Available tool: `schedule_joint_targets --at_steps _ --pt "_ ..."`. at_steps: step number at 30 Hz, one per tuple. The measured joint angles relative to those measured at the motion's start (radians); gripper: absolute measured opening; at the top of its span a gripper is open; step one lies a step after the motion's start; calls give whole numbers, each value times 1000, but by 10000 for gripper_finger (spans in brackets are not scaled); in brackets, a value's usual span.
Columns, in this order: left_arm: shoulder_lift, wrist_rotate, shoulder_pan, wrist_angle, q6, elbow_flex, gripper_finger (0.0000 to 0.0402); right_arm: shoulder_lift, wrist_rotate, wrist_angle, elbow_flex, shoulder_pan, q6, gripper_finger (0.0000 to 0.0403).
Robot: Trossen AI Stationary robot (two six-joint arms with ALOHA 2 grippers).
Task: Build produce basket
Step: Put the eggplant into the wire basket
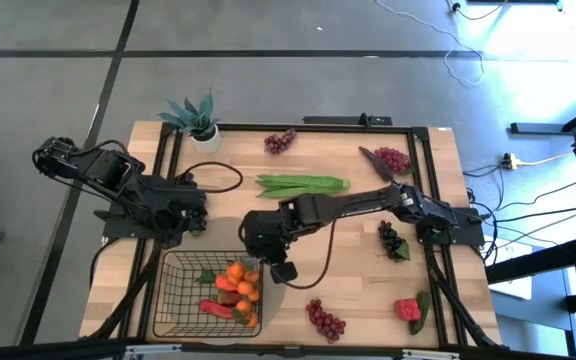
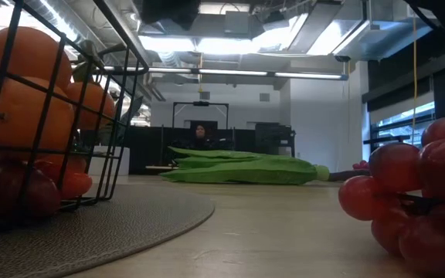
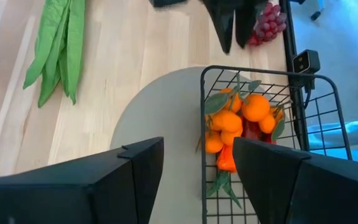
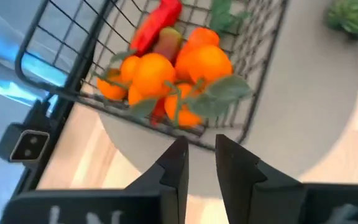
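The dark wire basket (image 1: 173, 300) stands on a grey round mat (image 3: 160, 106) near the table's front left. Inside lie orange tangerines with leaves (image 1: 240, 282) and a red pepper (image 1: 217, 308). My right gripper (image 1: 281, 270) hangs just beside the basket's right wall. In the right wrist view its fingers (image 4: 201, 162) stand a little apart with nothing between them, above the basket's rim (image 4: 229, 140). My left gripper (image 3: 197, 168) waits partly open, above the table behind the basket, holding nothing. Long green bean pods (image 1: 303, 184) lie at the table's middle.
Red grape bunches lie at the far middle (image 1: 280, 141), far right (image 1: 393, 159) and near edge (image 1: 326, 320). Dark grapes (image 1: 392, 238) and a strawberry (image 1: 408, 309) lie on the right. A potted plant (image 1: 196, 115) stands at the far left.
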Motion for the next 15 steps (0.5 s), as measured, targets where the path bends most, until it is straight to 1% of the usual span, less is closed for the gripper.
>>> schedule_joint_targets --at_steps 2,7,12,15 --pt "0 0 0 -1 0 0 181 -16 15 -18 0 0 18 67" --pt "0 -2 0 -17 0 0 181 -65 68 -156 0 0 78 67" --pt "0 -56 0 -60 0 0 181 -109 195 -306 0 -1 163 67" --pt "0 -62 0 -61 1 0 181 -143 277 -395 0 -1 237 67"
